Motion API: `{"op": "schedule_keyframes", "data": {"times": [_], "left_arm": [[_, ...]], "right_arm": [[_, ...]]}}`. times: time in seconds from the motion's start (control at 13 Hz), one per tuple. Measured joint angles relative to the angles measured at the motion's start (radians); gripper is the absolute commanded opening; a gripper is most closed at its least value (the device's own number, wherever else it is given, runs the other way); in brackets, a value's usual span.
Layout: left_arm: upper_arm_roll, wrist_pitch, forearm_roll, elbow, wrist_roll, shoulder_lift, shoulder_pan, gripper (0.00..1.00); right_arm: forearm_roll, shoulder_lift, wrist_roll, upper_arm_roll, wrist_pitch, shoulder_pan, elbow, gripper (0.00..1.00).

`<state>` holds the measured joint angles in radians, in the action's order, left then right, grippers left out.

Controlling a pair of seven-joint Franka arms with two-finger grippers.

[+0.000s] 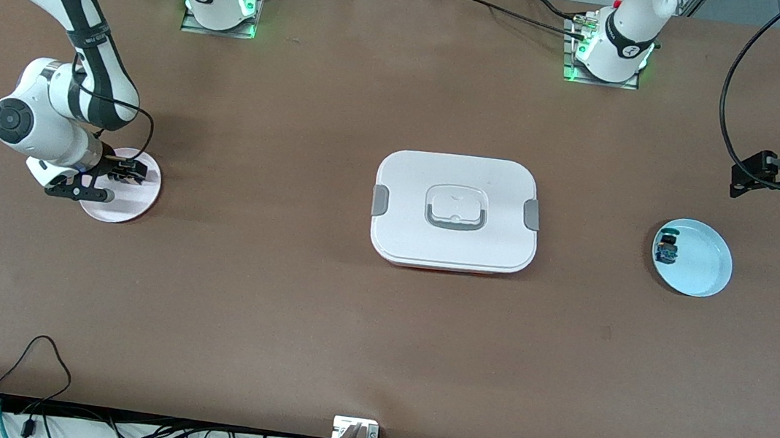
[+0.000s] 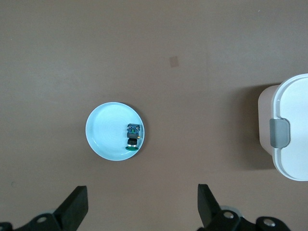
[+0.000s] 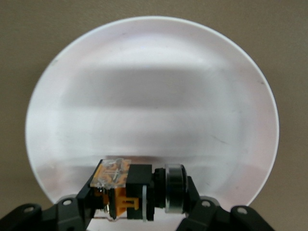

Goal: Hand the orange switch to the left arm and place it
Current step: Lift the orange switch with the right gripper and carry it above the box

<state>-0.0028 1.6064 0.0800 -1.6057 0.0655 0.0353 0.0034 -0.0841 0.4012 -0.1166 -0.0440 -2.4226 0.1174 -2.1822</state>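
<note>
White right hand [image 1: 122, 172] bent low over pink plate [image 1: 142, 202], gripping orange switch [image 3: 118, 190]; left hand [image 2: 139, 207] wide, waiting.

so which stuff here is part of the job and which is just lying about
Job:
- orange switch, on the pink plate, right gripper shut on it
- box, mid-table, to avoid
- left gripper, open, waiting above the blue plate's end of the table

Lying about:
- blue plate
- blue switch in it
</note>
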Motion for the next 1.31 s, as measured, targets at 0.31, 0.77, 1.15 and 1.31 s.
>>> {"op": "schedule_keyframes", "data": {"times": [0.31, 0.77, 1.15, 1.31], "left_arm": [[0.0, 0.0, 0.0, 0.0, 0.0, 0.0, 0.0, 1.0], [0.0, 0.0, 0.0, 0.0, 0.0, 0.0, 0.0, 1.0], [0.0, 0.0, 0.0, 0.0, 0.0, 0.0, 0.0, 1.0], [0.0, 0.0, 0.0, 0.0, 0.0, 0.0, 0.0, 1.0]], "right_arm": [[0.0, -0.067, -0.001, 0.038, 0.057, -0.006, 0.025, 0.0], [0.042, -0.138, -0.005, 0.1, 0.443, -0.073, 0.306, 0.0], [0.188, -0.218, -0.036, 0.108, 0.645, -0.184, 0.505, 0.0], [0.191, -0.258, -0.131, 0.112, 0.647, -0.23, 0.527, 0.0]]}}
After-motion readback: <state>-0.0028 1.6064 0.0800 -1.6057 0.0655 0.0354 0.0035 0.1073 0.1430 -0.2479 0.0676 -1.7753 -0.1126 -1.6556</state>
